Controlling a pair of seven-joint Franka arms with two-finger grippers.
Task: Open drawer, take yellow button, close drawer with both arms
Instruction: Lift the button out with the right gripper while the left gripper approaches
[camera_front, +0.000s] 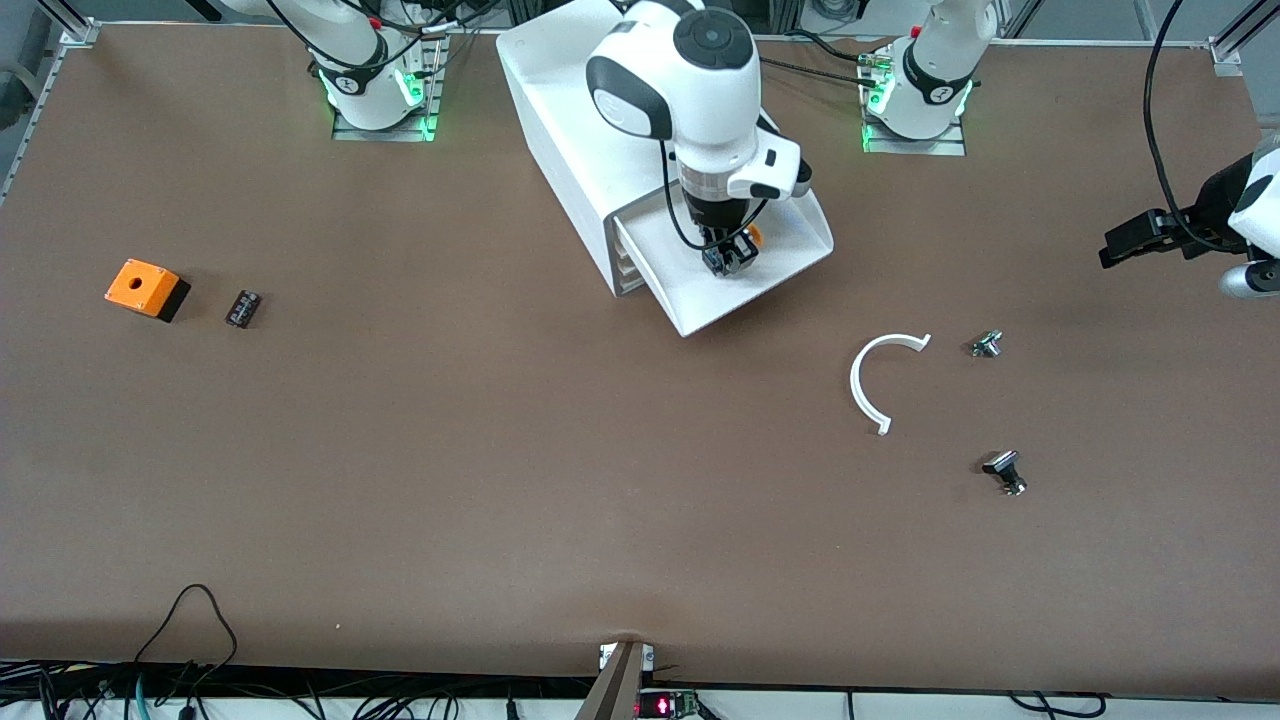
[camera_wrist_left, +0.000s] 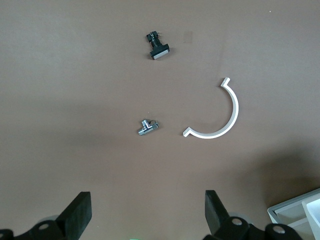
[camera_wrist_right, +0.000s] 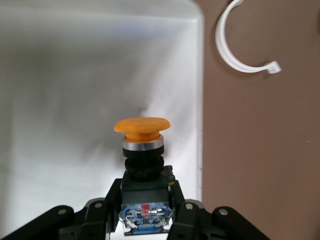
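Note:
The top drawer (camera_front: 790, 262) stands pulled out of the white cabinet (camera_front: 560, 140). My right gripper (camera_front: 728, 258) hangs over the drawer's tray and is shut on the button (camera_front: 752, 238). In the right wrist view the fingers (camera_wrist_right: 186, 210) clamp the button's dark body, and its orange cap (camera_wrist_right: 141, 125) points out over the white drawer floor (camera_wrist_right: 65, 75). My left gripper (camera_front: 1118, 248) is open and empty, in the air over the table at the left arm's end. Its fingers (camera_wrist_left: 80, 210) stand wide apart in the left wrist view.
A white arc piece (camera_front: 866, 380) (camera_wrist_left: 227, 122), a small metal part (camera_front: 986, 344) (camera_wrist_left: 147, 127) and a black-and-metal part (camera_front: 1005, 471) (camera_wrist_left: 157, 47) lie toward the left arm's end. An orange box with a hole (camera_front: 146, 288) and a small black part (camera_front: 242, 307) lie toward the right arm's end.

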